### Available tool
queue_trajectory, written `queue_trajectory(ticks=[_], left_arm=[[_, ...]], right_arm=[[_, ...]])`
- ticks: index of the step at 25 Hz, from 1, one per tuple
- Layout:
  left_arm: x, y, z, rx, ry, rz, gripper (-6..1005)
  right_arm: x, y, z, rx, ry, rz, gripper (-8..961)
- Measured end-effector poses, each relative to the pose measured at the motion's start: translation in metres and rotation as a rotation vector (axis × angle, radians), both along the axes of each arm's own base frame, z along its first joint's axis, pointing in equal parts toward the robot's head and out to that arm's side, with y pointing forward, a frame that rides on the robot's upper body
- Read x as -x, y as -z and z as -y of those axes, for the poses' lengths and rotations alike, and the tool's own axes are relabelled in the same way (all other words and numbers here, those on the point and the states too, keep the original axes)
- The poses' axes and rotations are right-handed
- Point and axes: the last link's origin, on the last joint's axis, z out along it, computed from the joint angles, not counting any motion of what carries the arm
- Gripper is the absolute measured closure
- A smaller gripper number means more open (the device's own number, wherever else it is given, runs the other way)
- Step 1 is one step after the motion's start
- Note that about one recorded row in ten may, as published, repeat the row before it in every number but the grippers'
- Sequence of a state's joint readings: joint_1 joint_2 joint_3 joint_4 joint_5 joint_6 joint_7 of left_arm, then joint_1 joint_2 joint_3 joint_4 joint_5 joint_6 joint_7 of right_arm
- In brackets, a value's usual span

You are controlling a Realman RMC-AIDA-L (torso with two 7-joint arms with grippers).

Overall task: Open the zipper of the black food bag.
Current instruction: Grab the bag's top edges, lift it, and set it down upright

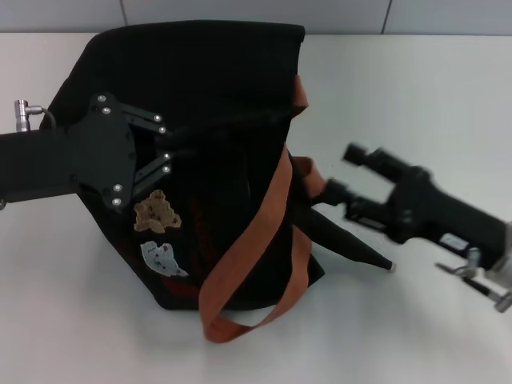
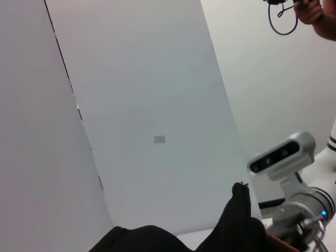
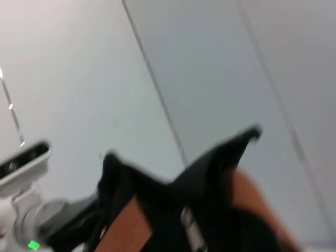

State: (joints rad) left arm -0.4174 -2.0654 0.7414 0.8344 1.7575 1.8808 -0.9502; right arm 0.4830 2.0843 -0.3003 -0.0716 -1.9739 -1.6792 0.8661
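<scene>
On white tabletop point(image 1: 72, 320), boxy black fabric food bag point(image 1: 208, 120) pinched by my left gripper point(image 1: 166, 144); right gripper point(image 1: 336, 180) fingers spread near zipper point(image 3: 190, 231) end; progress unclear.

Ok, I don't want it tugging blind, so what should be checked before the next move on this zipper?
1. Bag standing on the table: ok.
2. Left hand against the bag's left side to steady it: ok.
3. Right hand at the bag's right end: ok, close beside it.
4. Zipper pull found: cannot tell. A small silver piece in the right wrist view may be it.
5. Zipper state: cannot tell, black on black.
6. Handle out of the way: not ok. It drapes across the bag near the right hand and might snag.
</scene>
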Motion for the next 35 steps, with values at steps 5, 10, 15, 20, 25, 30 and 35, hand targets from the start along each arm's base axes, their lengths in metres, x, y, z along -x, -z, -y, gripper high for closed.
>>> queue_trajectory(ticks=[5,10,15,20,25,30,35], left_arm=[[0.002,0.009,0.002,0.024,-0.004,0.02,924],[0.003,0.015,0.003,0.034,-0.015,0.039,924],[0.003,0.02,0.0,0.035,-0.034,0.052,924],[0.003,0.023,-0.001,0.037,-0.041,0.057,924],[0.0,0.026,-0.003,0.044,-0.038,0.066,924],[-0.002,0.027,-0.004,0.052,-0.033,0.066,923],[-0.002,0.028,-0.004,0.053,-0.033,0.068,923]], right_arm=[[-0.001,-0.007,0.006,-0.232,-0.047,0.02,122],[0.011,0.009,0.016,-0.485,-0.136,0.118,123],[0.022,0.026,0.026,-0.617,-0.202,0.215,123],[0.025,0.036,0.029,-0.651,-0.223,0.281,122],[0.032,0.048,0.027,-0.681,-0.223,0.344,122],[0.035,0.051,0.021,-0.707,-0.197,0.376,126],[0.037,0.05,0.018,-0.718,-0.187,0.374,154]])
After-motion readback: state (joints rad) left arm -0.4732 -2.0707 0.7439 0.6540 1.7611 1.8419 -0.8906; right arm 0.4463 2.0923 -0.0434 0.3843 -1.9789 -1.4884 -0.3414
